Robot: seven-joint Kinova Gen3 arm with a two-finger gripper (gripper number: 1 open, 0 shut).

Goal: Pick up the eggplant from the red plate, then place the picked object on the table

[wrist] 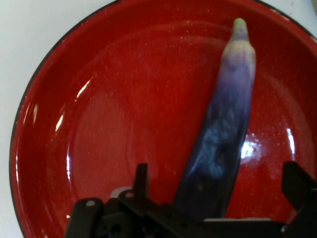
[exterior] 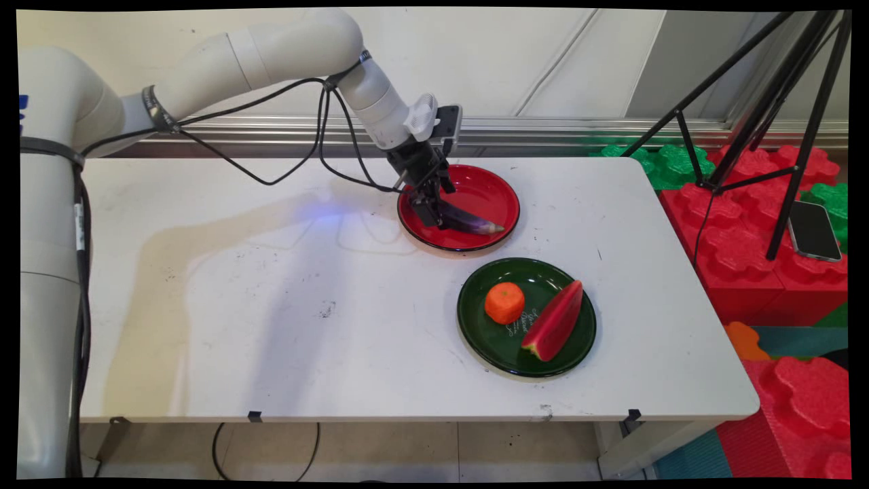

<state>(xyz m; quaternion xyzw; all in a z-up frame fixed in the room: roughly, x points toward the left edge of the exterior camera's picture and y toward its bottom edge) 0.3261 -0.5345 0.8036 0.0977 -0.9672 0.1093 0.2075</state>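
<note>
Gripper (exterior: 434,204) down in red plate (exterior: 499,190), fingers (wrist: 141,181) spread either side of eggplant's (wrist: 223,134) thick end — not visibly pressing it, so grasp cannot be told for sure. Eggplant lies flat on plate, purple body running away from fingers, pale tip farthest out. Beyond plate, on white table (exterior: 271,305): green plate (exterior: 489,339) well apart from gripper, holding orange (exterior: 504,303) and watermelon slice (exterior: 555,321) — side by side.
</note>
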